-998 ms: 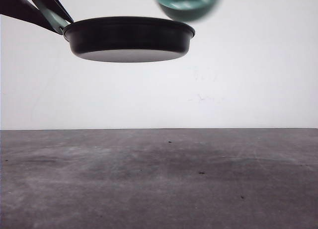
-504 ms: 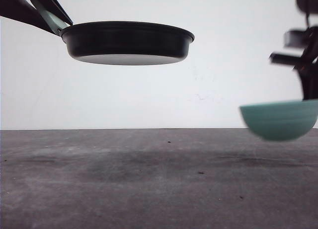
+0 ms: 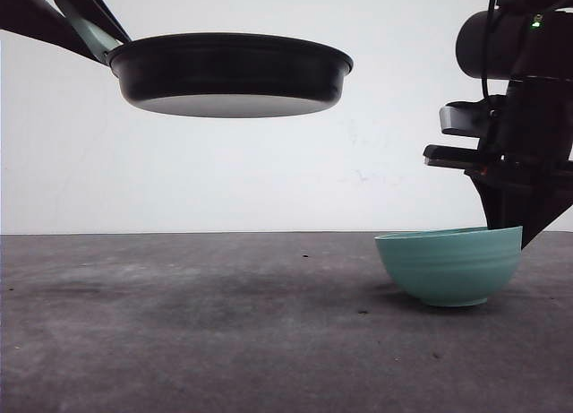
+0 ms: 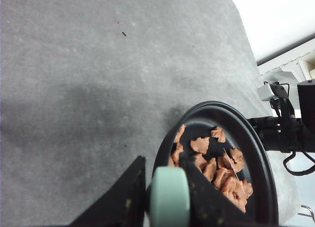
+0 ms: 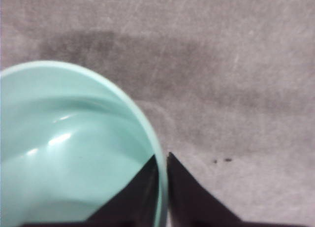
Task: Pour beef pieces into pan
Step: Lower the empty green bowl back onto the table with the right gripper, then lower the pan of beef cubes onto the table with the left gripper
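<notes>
While the left gripper [image 4: 165, 197] pinches the pan [image 3: 231, 73] handle aloft with beef pieces [image 4: 214, 168] inside, the right gripper [image 5: 162, 187] pinches the bowl [image 3: 449, 265] rim on the table [image 3: 179, 323].

Left gripper [image 4: 167, 197] fingers [image 4: 206, 200] clamp mint-green handle [image 4: 170, 197] of black pan [image 4: 258, 158], held above grey tabletop [image 4: 98, 89]. Beef pieces [image 4: 216, 170] heaped inside pan, near handle.
</notes>
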Robot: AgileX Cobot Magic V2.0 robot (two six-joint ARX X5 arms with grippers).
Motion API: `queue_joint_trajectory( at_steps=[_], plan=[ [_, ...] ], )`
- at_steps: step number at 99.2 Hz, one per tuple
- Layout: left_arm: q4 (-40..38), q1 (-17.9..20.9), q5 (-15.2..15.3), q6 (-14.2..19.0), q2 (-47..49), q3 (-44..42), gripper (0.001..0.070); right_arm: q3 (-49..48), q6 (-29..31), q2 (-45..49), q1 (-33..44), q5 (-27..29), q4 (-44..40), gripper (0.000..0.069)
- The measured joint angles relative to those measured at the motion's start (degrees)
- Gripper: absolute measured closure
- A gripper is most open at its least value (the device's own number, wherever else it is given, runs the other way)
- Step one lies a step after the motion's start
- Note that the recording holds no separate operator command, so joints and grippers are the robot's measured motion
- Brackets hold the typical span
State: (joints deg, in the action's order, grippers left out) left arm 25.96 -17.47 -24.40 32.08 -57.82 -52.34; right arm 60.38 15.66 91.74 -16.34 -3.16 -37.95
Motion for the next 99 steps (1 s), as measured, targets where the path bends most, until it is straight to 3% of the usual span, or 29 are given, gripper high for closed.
queue_joint_trajectory(
  at_steps=[12, 17, 25, 39, 44, 53, 60, 75, 99],
  plan=[
    [-0.09, 0.0, 0.02, -0.02, 0.0, -0.02, 0.065, 0.0, -0.9, -1.25, -0.2, -0.09, -0.26, 0.038],
    [-0.35, 0.0, 0.2, -0.02, 0.0, -0.02, 0.065, 0.0, -1.05, -2.64, -0.2, -0.07, -0.5, 0.0305],
    [-0.7, -0.02, 1.09, -0.04, -0.11, 0.0, 0.065, 0.0, -1.36, -6.45, -0.2, -0.02, -0.5, 0.0256],
    [-3.3, 0.0, 1.88, -0.11, -2.99, -0.02, 0.065, 2.51, -1.73, -15.8, -0.13, -0.35, -0.85, 0.0239],
    [-4.35, 0.0, 2.05, -0.11, -4.7, -0.02, 0.065, 4.28, -1.7, -19.67, -0.15, -2.25, -0.81, 0.0274],
    [-6.05, 0.0, 2.99, -0.11, -8.15, -0.02, 0.065, 7.13, -1.75, -27.65, -1.07, -8.31, -0.13, 0.0519],
    [-8.37, 0.0, 3.67, -0.15, -11.23, -0.02, 0.065, 9.16, -1.51, -34.49, -3.54, -10.86, 0.98, 0.0628],
    [-13.88, 0.26, 4.02, -0.15, -17.64, -0.02, 0.065, 10.32, 0.7, -45.92, -8.33, -11.32, -0.26, 0.0676],
    [-16.96, 0.48, 3.82, -1.22, -27.41, -0.11, 0.065, 10.19, 3.93, -57.53, -9.88, -5.51, -8.15, 0.0681]
  ],
)
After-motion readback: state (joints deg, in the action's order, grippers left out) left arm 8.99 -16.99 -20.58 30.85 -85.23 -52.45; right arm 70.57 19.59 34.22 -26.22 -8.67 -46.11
